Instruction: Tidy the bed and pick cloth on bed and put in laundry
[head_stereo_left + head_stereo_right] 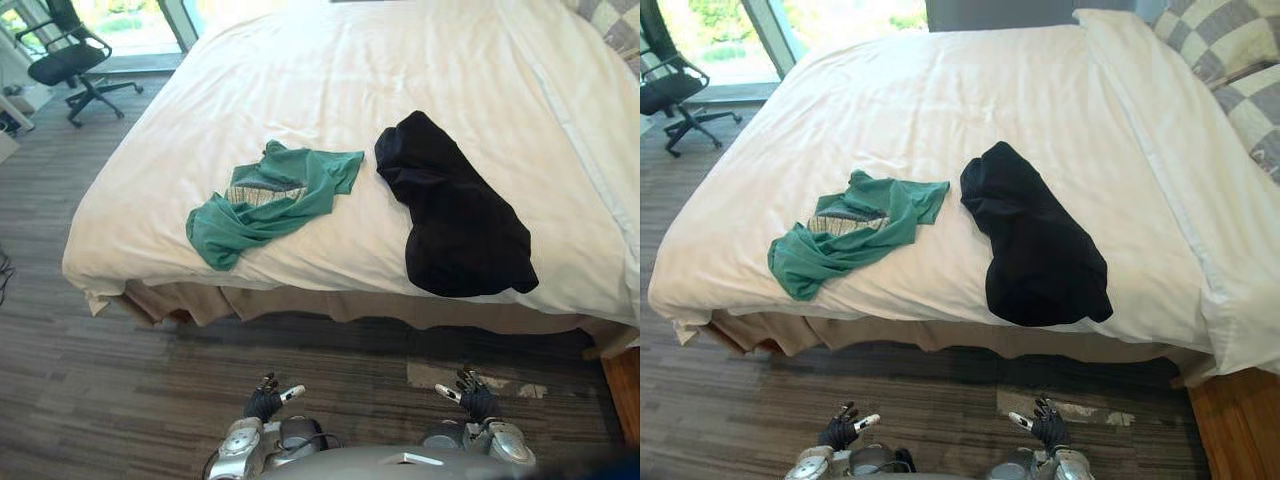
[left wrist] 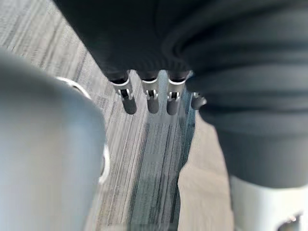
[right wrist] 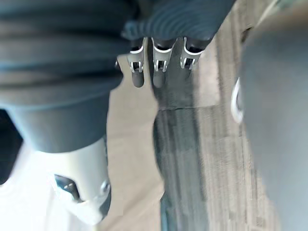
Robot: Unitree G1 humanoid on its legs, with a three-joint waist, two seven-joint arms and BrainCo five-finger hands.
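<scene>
left eye view: a wide bed under a smooth white duvet (image 1: 330, 90) takes up the upper part of the scene, with its near edge facing the robot. close to that edge lies a crumpled green cloth (image 1: 265, 205), with a paler striped patch showing among its folds. to its right, parted from it by a narrow strip of white, lies a long black cloth (image 1: 455, 215), bunched up and reaching down to the bed's near edge. a beige fabric bed skirt (image 1: 330, 303) hangs below the duvet over the dark wood-grain floor (image 1: 100, 400). a black wheeled office chair (image 1: 70, 65) stands at the far left, well apart from the bed. the left hand (image 1: 265, 402) and the right hand (image 1: 476, 398) hang low over the floor in front of the bed, well apart from both cloths, thumbs turned toward each other.

right eye view: the green cloth and the black cloth lie side by side on the duvet. grey-and-white checked pillows (image 1: 1225, 45) rest at the far right corner of the bed. a pale scuffed patch (image 1: 1090, 408) marks the floor just beside the right hand.

left wrist view: the left hand's silver fingers (image 2: 151, 98) reach out straight and side by side from the dark ribbed cover, uncurled and empty, above the floor.

right wrist view: the right hand's fingers (image 3: 159, 67) likewise hang straight and relaxed, grasping nothing, with floor and beige skirt beyond them.
</scene>
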